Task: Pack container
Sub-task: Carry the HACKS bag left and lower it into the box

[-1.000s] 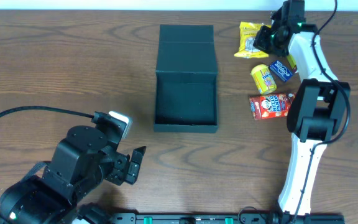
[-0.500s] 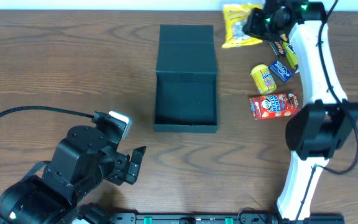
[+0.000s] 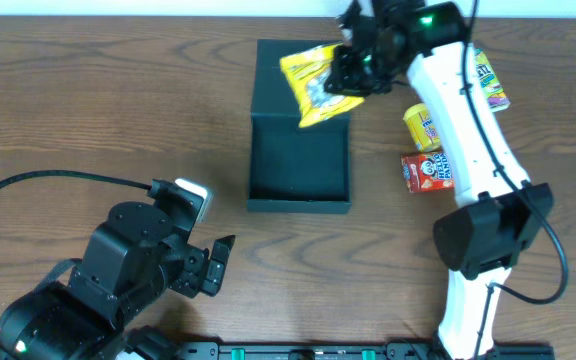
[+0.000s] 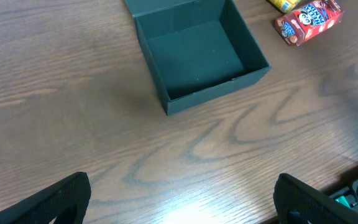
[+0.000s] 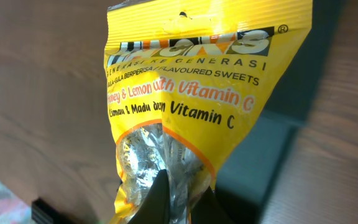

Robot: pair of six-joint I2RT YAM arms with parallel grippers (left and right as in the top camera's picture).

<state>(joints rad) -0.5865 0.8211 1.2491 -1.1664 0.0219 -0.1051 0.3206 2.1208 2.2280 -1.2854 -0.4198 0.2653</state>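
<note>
The container [image 3: 298, 204] is a dark teal square box, open, with its flap lid [image 3: 273, 70] lying flat behind it. Above the lid and the box's back edge hangs a yellow sweets bag [image 3: 315, 86], and my right gripper [image 3: 356, 62] is shut on it. In the right wrist view the bag [image 5: 185, 93] fills the frame, pinched at its foil part between my right gripper [image 5: 182, 190]. My left gripper [image 3: 218, 265] rests near the front left of the table, open and holding nothing. The left wrist view shows the container [image 4: 219, 93] empty, well ahead of the left gripper [image 4: 182, 199].
Right of the box lie a red snack carton [image 3: 426, 172], a small yellow packet [image 3: 423, 127] and another yellow packet [image 3: 490, 82]. The red carton [image 4: 307, 20] also shows in the left wrist view. A black cable [image 3: 38, 185] loops at the left.
My right arm has swung left from the back right corner, carrying the yellow bag to above the container's lid. The left arm has not moved.
</note>
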